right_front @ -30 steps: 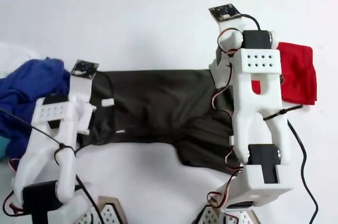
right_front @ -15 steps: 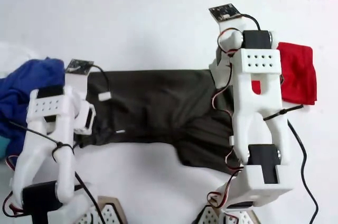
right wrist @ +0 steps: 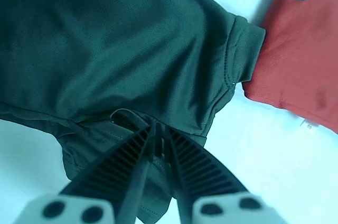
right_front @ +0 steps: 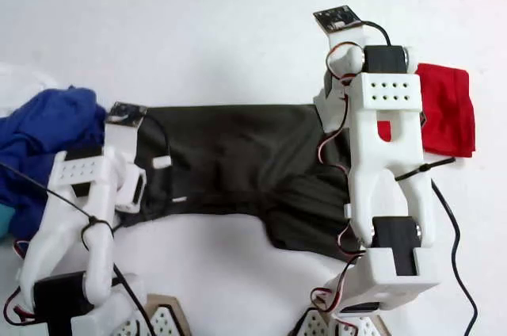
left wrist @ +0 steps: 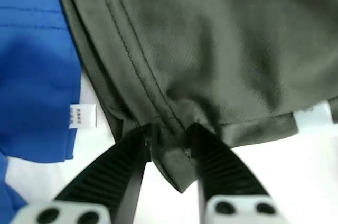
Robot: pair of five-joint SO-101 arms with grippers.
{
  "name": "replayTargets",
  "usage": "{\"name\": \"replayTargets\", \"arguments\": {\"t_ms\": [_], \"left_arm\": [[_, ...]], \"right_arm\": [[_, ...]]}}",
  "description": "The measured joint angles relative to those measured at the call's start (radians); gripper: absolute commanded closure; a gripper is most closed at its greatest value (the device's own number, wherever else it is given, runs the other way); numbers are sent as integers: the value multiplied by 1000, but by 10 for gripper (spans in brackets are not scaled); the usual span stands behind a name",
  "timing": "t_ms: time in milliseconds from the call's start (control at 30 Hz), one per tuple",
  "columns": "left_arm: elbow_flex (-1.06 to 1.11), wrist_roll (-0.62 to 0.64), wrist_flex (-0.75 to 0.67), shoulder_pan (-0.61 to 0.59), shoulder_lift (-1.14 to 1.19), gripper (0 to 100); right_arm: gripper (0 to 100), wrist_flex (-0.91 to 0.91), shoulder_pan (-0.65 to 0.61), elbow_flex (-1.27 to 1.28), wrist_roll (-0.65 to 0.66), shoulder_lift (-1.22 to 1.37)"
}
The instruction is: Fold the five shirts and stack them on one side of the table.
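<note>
Got the left gripper (left wrist: 170, 145) nearly closed, with the hem of the dark olive shirt (right_front: 238, 154) bunched between the jaws. Same deal with the right gripper (right wrist: 158, 131): pinched almost flat on a fold near the sleeve.

Looks like mid-fold to me, so: lift both ends level, pull just enough to take up the slack, then carry the edge over and lay it flat before letting go. Worth watching the rumpled bit at the shirt's 5 o'clock, likely to fold in crooked.

Thin, slinky mesh knit, stitched hems, white tag (left wrist: 312, 118) by the hem. Sits mid-tabletop (right_front: 198, 35), spread from 9 to 3 o'clock. Got a folded red shirt (right_front: 447, 110) right beside it at 3 o'clock and a crumpled blue shirt (right_front: 40, 130) at 9.
</note>
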Motion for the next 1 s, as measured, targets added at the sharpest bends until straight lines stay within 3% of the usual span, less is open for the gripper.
{"name": "replayTargets", "arguments": {"t_ms": [400, 600, 833, 1000], "left_arm": [[-54, 0, -2, 0, 0, 975], [-222, -9, 124, 0, 0, 970], [-183, -117, 176, 0, 0, 830], [-97, -170, 176, 0, 14, 831]], "right_arm": [[979, 0, 0, 0, 0, 0], [979, 0, 0, 0, 0, 0], [979, 0, -23, 84, 9, -123], [979, -75, -71, 308, 49, -256]]}}
